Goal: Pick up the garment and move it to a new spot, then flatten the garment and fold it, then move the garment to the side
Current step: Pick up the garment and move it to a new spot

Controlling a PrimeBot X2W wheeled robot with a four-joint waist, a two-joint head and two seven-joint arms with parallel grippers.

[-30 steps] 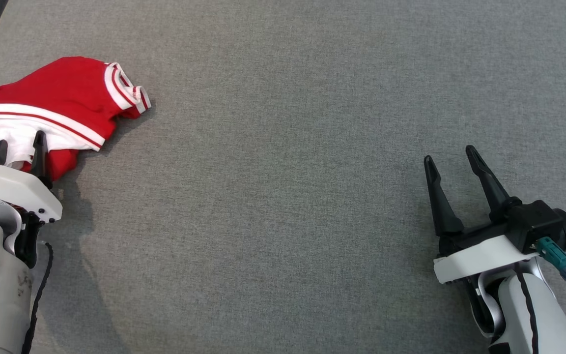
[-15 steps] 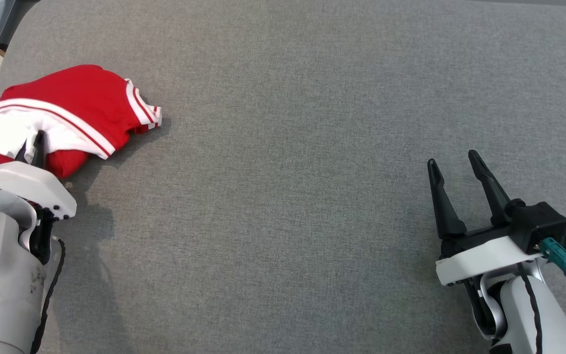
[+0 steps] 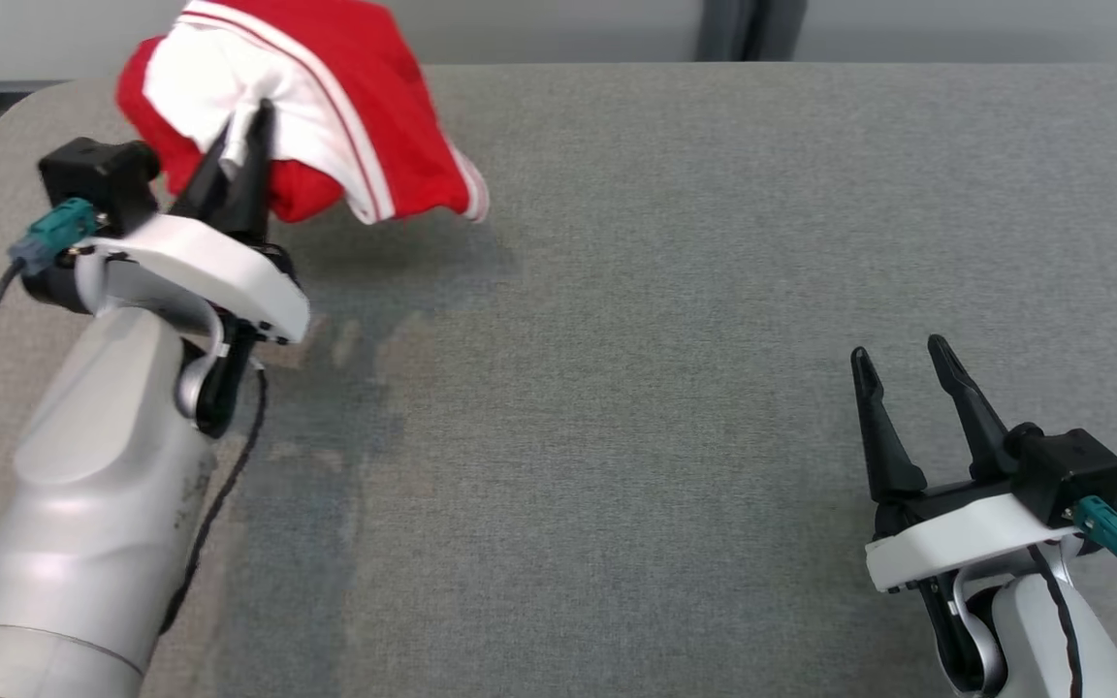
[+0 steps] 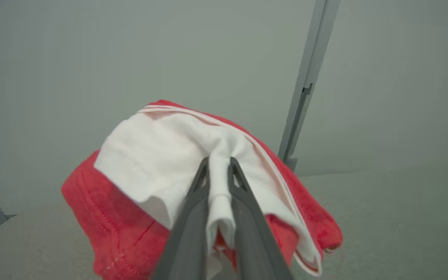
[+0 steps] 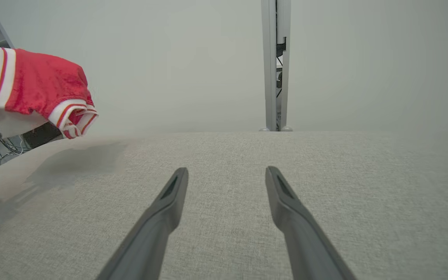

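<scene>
A: Garment [image 3: 355, 68] location?
B: Upper left of the frame, clear of the bench [image 3: 665, 291], bunched; left end effector [image 3: 246, 121] pinches its white part, likely for carrying to a new spot.
A: Orientation?
B: Long axis slants down rightward, its right end lowest. Right end effector [image 3: 898, 347], lower right, spread, empty.

Soft, even light from above throws a faint shadow beneath the garment [image 3: 355, 97], whose edges blur slightly.
</scene>
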